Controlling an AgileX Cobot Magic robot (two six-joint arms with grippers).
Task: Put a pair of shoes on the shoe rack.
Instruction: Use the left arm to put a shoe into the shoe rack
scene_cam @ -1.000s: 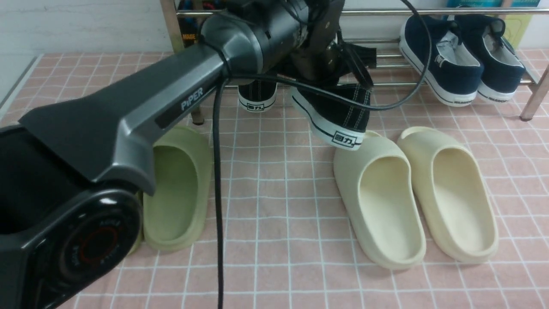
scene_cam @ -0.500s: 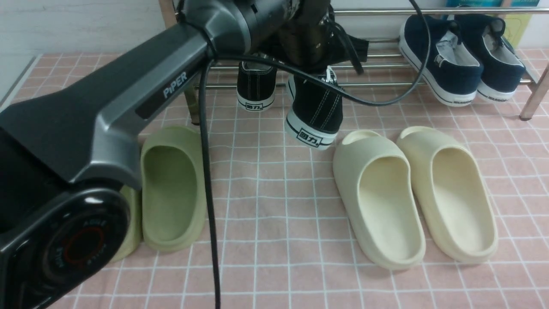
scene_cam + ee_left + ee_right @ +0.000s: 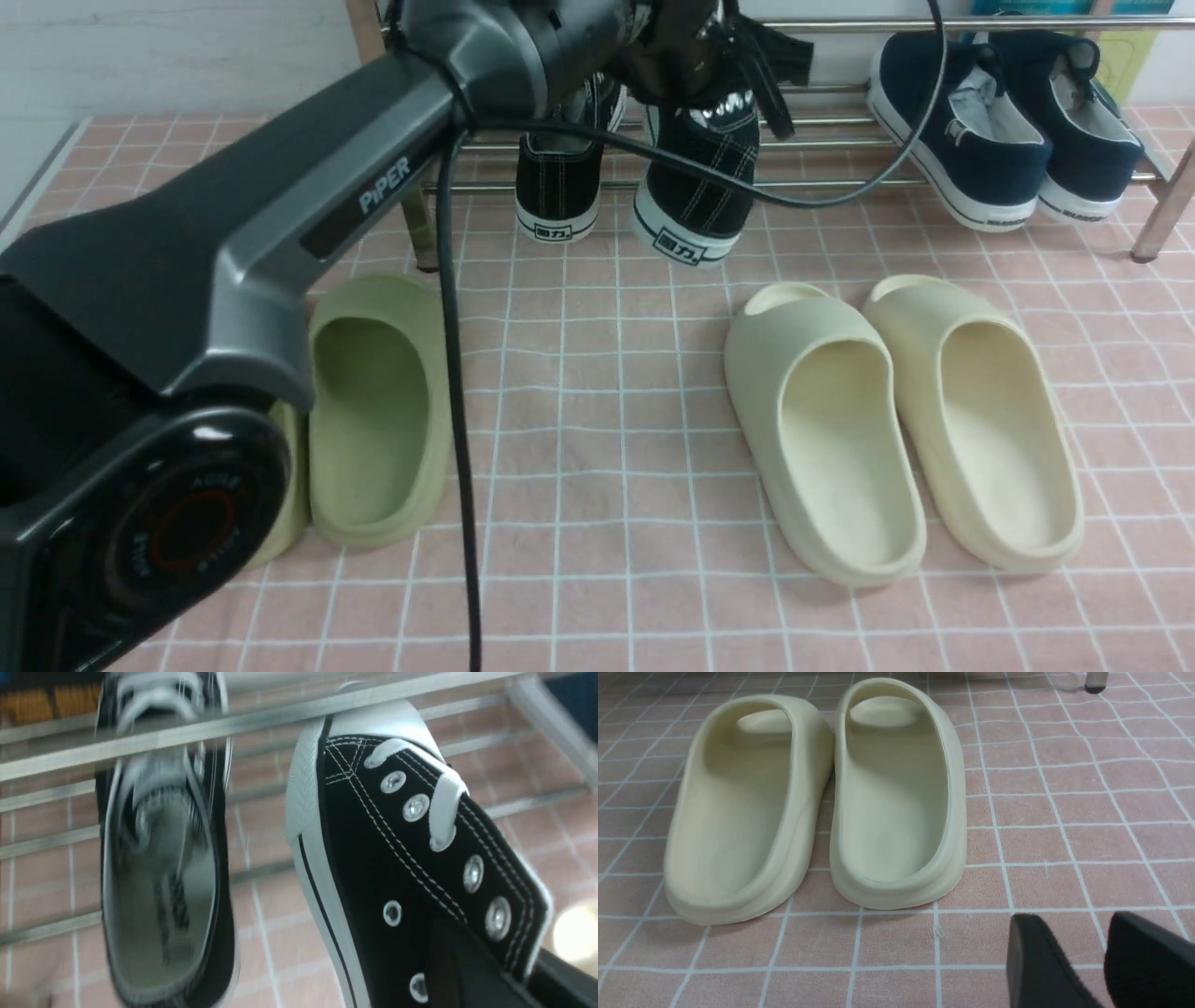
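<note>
One black sneaker [image 3: 558,191] lies on the chrome shoe rack [image 3: 840,142] with its heel over the front rail. Right beside it is the second black sneaker [image 3: 698,191], held from above by my left arm. In the left wrist view my left gripper [image 3: 490,945] is shut on that sneaker's [image 3: 387,858] eyelet side. Its white toe cap points over the rack's rails [image 3: 280,714], next to the other sneaker [image 3: 163,891]. Whether it rests on the rails I cannot tell. My right gripper [image 3: 1083,938] hangs open above the floor, with nothing in it.
Two navy slip-ons [image 3: 962,159] sit on the rack's right end. Cream slippers [image 3: 831,439] [image 3: 738,812] lie on the pink tiled floor in front, a green slipper [image 3: 378,411] on the left. A black cable [image 3: 462,420] hangs from my left arm. A rack leg [image 3: 1158,215] stands at the far right.
My left arm has carried the held sneaker up and back to the rack. It is still slanted relative to the first sneaker.
</note>
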